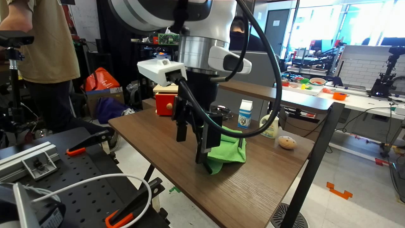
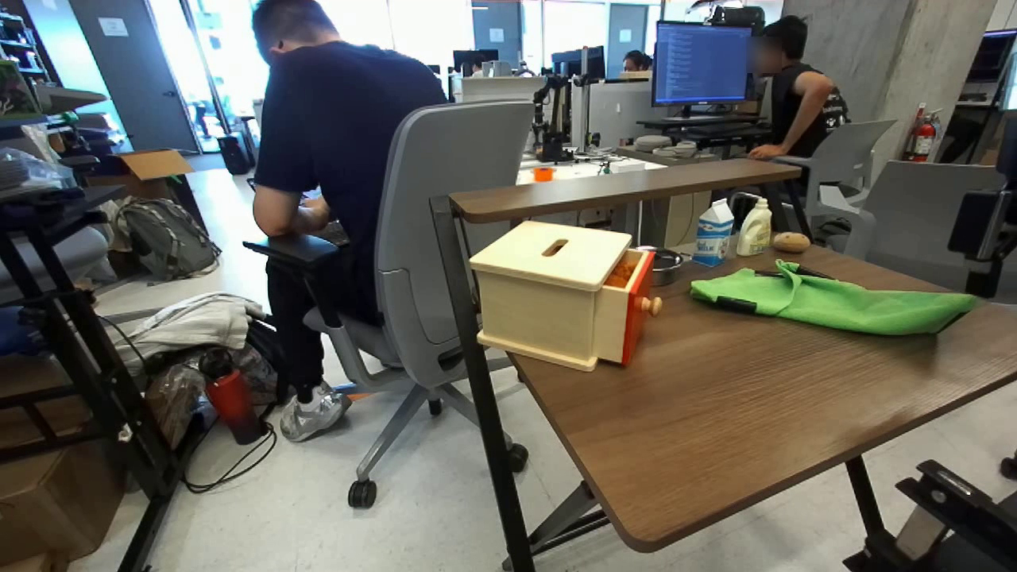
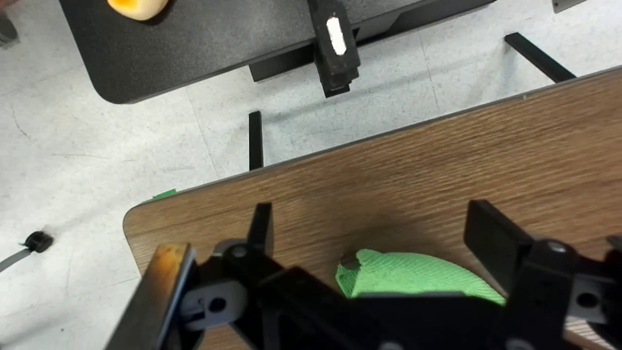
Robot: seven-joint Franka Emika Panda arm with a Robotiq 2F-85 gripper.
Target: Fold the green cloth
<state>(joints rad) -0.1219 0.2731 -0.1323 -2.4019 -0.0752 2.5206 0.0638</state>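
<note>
The green cloth (image 1: pixel 230 149) lies bunched and partly folded over itself on the brown table, with dark strips at its edges. In an exterior view (image 2: pixel 858 308) it stretches long across the table, with a raised fold near its middle. My gripper (image 1: pixel 191 151) is open, fingers pointing down beside the cloth's near end. In the wrist view the fingers (image 3: pixel 371 210) stand wide apart with bare wood between their tips. The cloth's rounded end (image 3: pixel 413 274) shows just below the tips; the gripper body hides the rest of it there. Nothing is held.
On the table (image 2: pixel 763 413) stand a wooden box (image 2: pixel 540 310) with a red drawer partly open, a metal bowl (image 2: pixel 666 267), a milk carton (image 2: pixel 713 232), a cream bottle (image 2: pixel 755 229) and a tan oval object (image 2: pixel 791 241). A raised shelf (image 2: pixel 628 191) runs along one side.
</note>
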